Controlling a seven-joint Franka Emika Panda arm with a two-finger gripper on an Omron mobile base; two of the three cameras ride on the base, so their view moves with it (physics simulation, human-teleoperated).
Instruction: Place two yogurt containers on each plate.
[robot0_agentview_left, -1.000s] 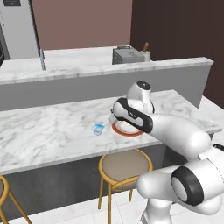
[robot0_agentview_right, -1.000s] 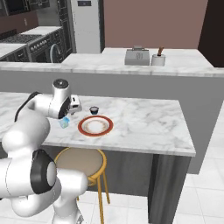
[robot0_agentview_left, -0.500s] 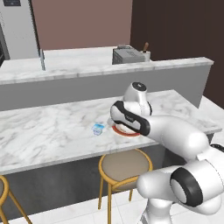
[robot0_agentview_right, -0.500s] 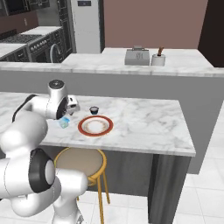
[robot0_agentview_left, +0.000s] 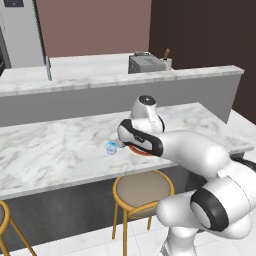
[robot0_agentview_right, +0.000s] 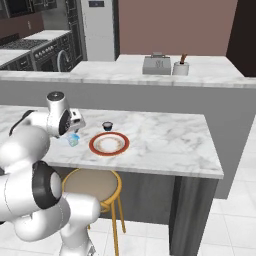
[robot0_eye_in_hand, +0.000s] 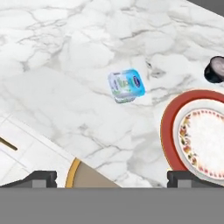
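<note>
- The gripper (robot0_eye_in_hand: 111, 177) was held wide apart, empty, above the counter (robot0_eye_in_hand: 52, 57).
- A pale blue-and-white yogurt cup (robot0_eye_in_hand: 126, 85) was seen on the marble, near the red-rimmed plate (robot0_eye_in_hand: 168, 131).
- A dark cup (robot0_eye_in_hand: 215, 69) was set just beyond that plate.

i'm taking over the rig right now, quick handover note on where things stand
Tool: open, empty, above the counter's front edge, looking down on the pale blue-and-white yogurt cup.
Pale blue-and-white yogurt cup: on the marble counter, just left of the red-rimmed plate, not touching it.
Dark yogurt cup: on the counter just behind the plate.
Red-rimmed plate: nothing on it.
Done: no cup is on this plate.
Left: grasp the pale cup, set it on the plate, then the dark one. The other plate and cups still need handling.
</note>
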